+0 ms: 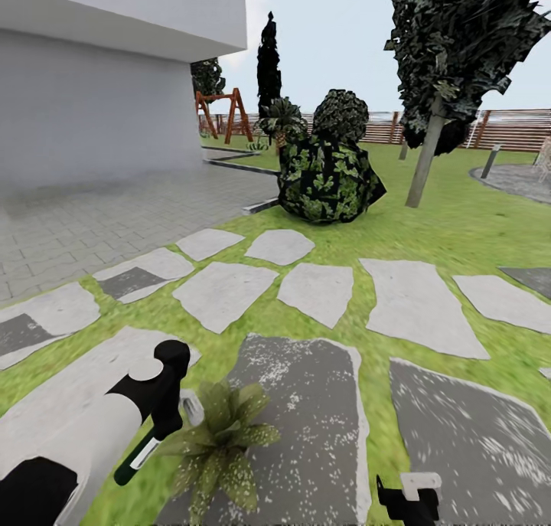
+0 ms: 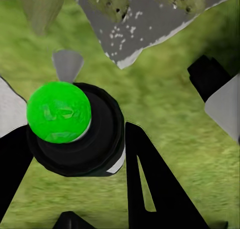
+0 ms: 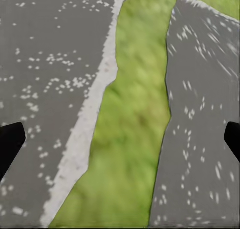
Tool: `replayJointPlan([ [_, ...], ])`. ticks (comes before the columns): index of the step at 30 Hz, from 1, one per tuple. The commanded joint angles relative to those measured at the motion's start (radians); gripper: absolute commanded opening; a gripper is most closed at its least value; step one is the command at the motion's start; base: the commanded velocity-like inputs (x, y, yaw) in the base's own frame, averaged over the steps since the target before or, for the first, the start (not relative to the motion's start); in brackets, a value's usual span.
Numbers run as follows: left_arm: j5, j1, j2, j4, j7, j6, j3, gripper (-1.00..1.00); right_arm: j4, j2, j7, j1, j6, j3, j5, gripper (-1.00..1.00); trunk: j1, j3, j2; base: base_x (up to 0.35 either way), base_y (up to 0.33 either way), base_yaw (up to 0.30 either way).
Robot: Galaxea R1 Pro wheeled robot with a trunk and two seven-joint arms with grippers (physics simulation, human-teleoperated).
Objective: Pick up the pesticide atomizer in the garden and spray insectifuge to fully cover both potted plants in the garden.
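My left gripper (image 1: 162,415) is shut on the pesticide atomizer (image 1: 136,457), a slim dark green bottle with a white label, held tilted with its white spray head (image 1: 192,406) toward a potted plant (image 1: 220,443). That plant is a low rosette of pointed green leaves at the edge of a dark stepping stone (image 1: 306,434). In the left wrist view the atomizer (image 2: 60,113) sits between the black fingers (image 2: 147,184), with plant leaves (image 2: 45,9) just beyond it. My right gripper (image 1: 409,499) hangs low and open over stones and a grass strip (image 3: 130,139); its fingertips (image 3: 10,145) hold nothing.
Pale stepping stones (image 1: 417,304) cross the lawn ahead. A large leafy shrub (image 1: 329,174) and a tree trunk (image 1: 425,166) stand beyond them. The grey house wall (image 1: 92,105) and paved patio are on the left. A bollard lamp (image 1: 491,161) and a wooden fence (image 1: 459,128) lie far right.
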Motion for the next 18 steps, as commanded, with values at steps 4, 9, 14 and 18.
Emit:
replayJointPlan([
  [4,-0.005,0.000,0.001,0.000,-0.009,0.011,-0.005,-1.00,0.001,0.000,-0.008,-0.001,-0.002,0.002,0.007,1.00,0.000,-0.001,0.000,-0.133,0.289,-0.029],
  [9,-0.005,-0.001,0.001,0.000,-0.009,0.011,-0.005,-1.00,0.001,0.000,-0.008,-0.001,-0.002,0.002,0.007,1.00,0.000,-0.001,0.000,-0.144,0.295,-0.252],
  [14,-0.005,-0.001,0.000,0.000,-0.009,0.012,-0.004,-1.00,0.001,0.001,-0.008,-0.001,-0.002,0.002,0.007,1.00,0.000,-0.001,0.000,-0.101,0.293,-0.297],
  [18,-0.005,-0.001,0.000,-0.001,-0.009,0.012,-0.003,-1.00,0.001,0.001,-0.008,-0.001,-0.002,0.002,0.007,1.00,0.000,-0.001,0.000,-0.010,0.133,-0.220],
])
